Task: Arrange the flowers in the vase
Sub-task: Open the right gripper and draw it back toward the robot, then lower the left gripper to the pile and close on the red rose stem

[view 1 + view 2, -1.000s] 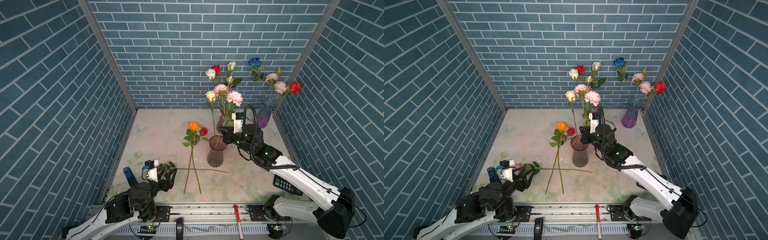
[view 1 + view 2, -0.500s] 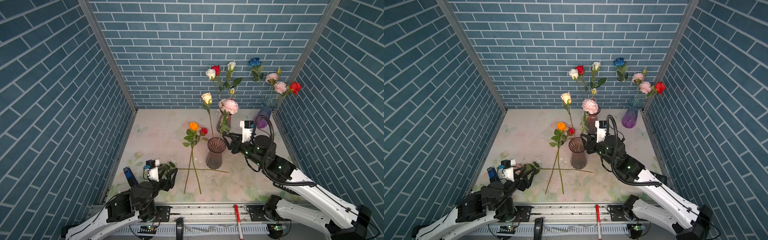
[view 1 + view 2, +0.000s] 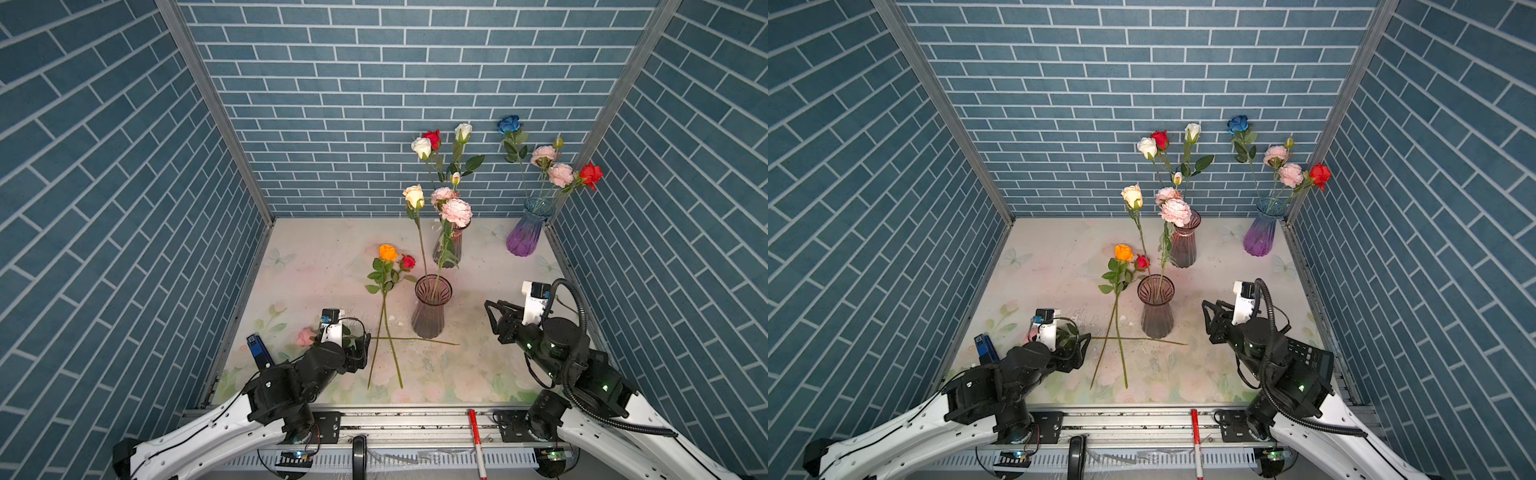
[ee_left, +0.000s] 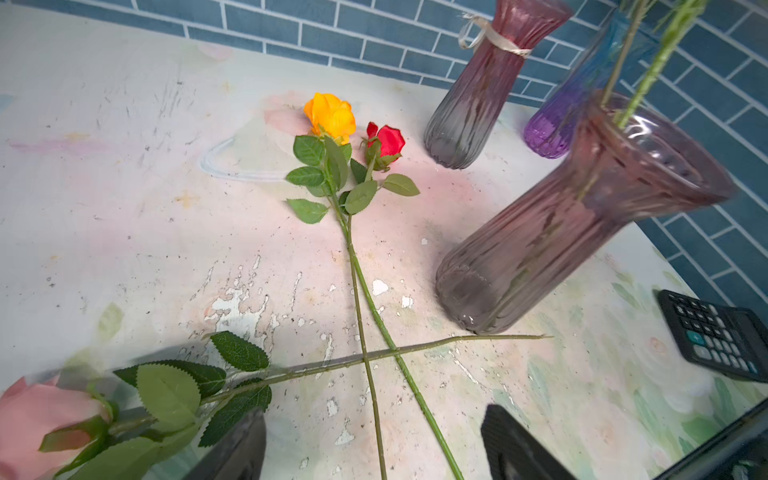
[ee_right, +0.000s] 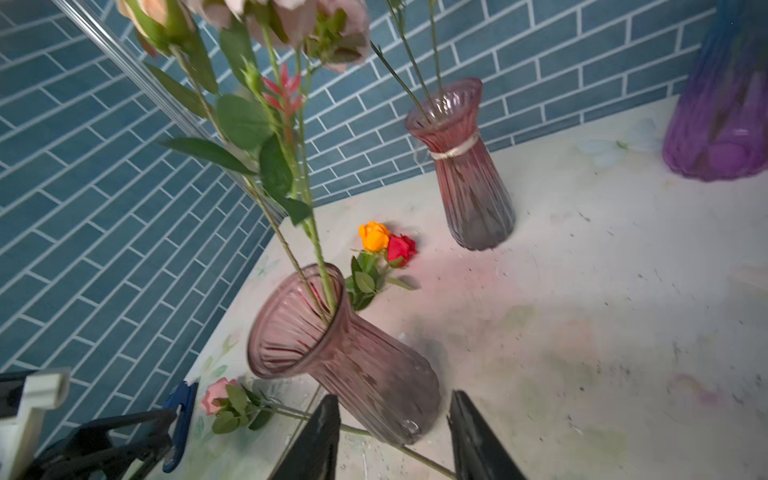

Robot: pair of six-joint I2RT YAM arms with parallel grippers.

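Both grippers well above the worktop, jaws apart, nothing held.

Your left gripper (image 3: 365, 347) hovers well above the worktop's front-left part, fingers spread wide. One finger lies over the leaves of the pink rose (image 4: 37, 415), and you cannot tell if they touch. That bloom is half hidden by the wrist in the top right view. Your right gripper (image 3: 490, 316), fingers parted and empty, points at the vase (image 3: 432, 307) mid-worktop. The vase holds a cream rose (image 3: 413, 196) and a pink peony (image 3: 456, 212). An orange rose (image 3: 388, 252) and a red rose (image 3: 408, 262) lie just left of it, stems crossed. A calculator (image 3: 1304, 353) is mostly hidden under the right arm.
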